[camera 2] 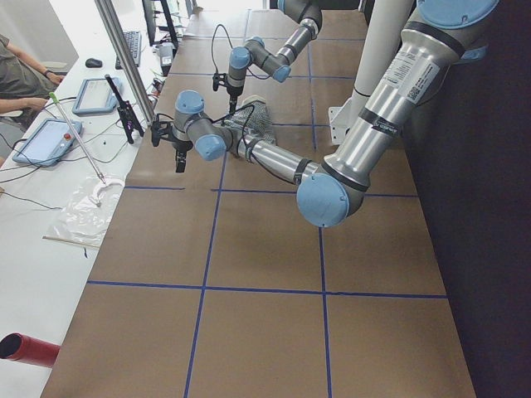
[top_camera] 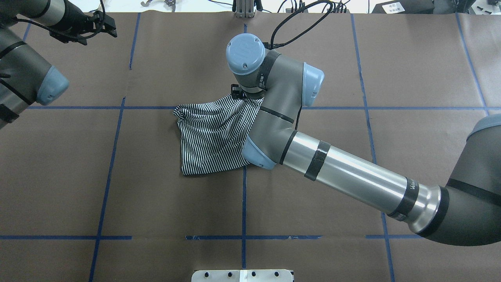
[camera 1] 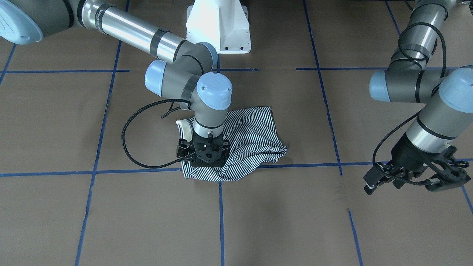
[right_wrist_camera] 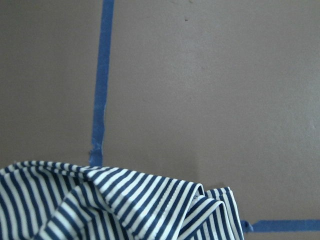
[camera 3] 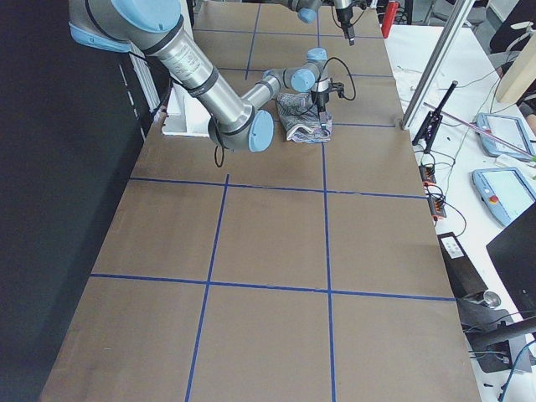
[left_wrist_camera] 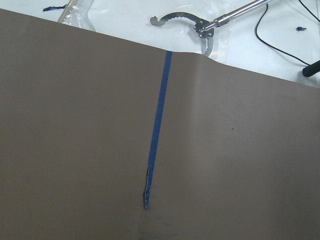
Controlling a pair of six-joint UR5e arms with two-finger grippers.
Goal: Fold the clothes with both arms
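The navy-and-white striped shirt (camera 1: 251,136) lies bunched and partly folded at the table's middle, and it also shows in the overhead view (top_camera: 211,133). Its cream collar (camera 1: 183,123) peeks out beside the right wrist. My right gripper (camera 1: 204,158) points straight down on the shirt's edge nearest the operators' side. Its fingertips are hidden under its body, and it is wide open. The right wrist view shows a raised striped fold (right_wrist_camera: 115,205) at the bottom. My left gripper (camera 1: 404,181) hangs open and empty above bare table, far from the shirt, and also shows in the overhead view (top_camera: 107,25).
The white pedestal (camera 1: 218,29) stands at the robot's side of the table. Blue tape lines (camera 1: 221,218) divide the brown table cover. A metal grabber tool (left_wrist_camera: 200,25) lies beyond the table edge. An operators' bench with tablets (camera 2: 50,137) runs along the far side.
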